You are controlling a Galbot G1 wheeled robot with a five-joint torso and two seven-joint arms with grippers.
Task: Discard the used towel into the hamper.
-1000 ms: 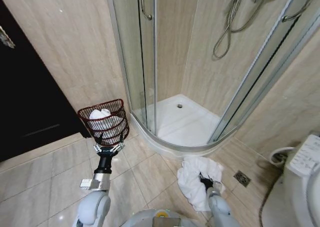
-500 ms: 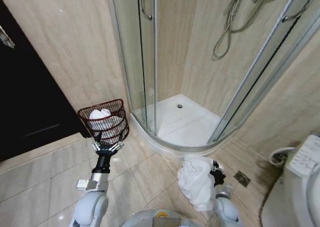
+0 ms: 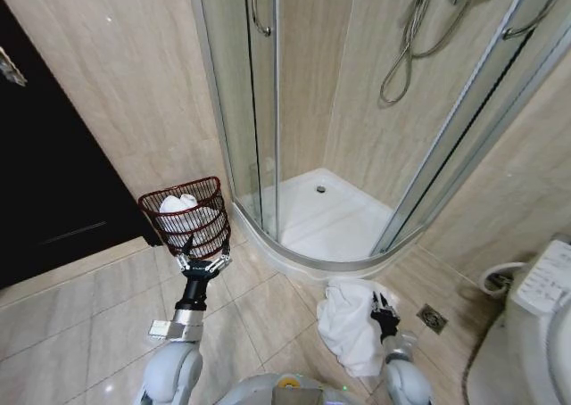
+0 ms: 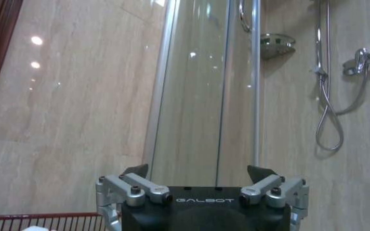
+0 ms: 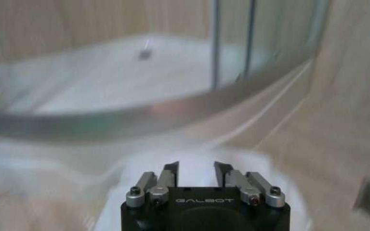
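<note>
The hamper [image 3: 185,218], a reddish-brown wire basket, stands on the floor tiles by the wall, left of the shower, with a white cloth [image 3: 181,205] inside. My left gripper [image 3: 203,264] hovers open just in front of it, nothing between its fingers; the left wrist view shows the gripper [image 4: 199,172] and the hamper's rim [image 4: 44,217]. The used towel [image 3: 348,320], white and crumpled, lies on the floor before the shower tray. My right gripper [image 3: 384,311] hovers at its right edge, fingers partly open and empty above white cloth [image 5: 275,173] in the right wrist view [image 5: 196,169].
The curved glass shower enclosure [image 3: 259,111] and its raised white tray [image 3: 330,218] fill the middle. A toilet [image 3: 535,334] stands at the right, a floor drain [image 3: 433,318] beside the towel, and a dark door [image 3: 45,182] at the left.
My right gripper has risen above the towel. My left gripper has moved slightly right, staying open near the hamper.
</note>
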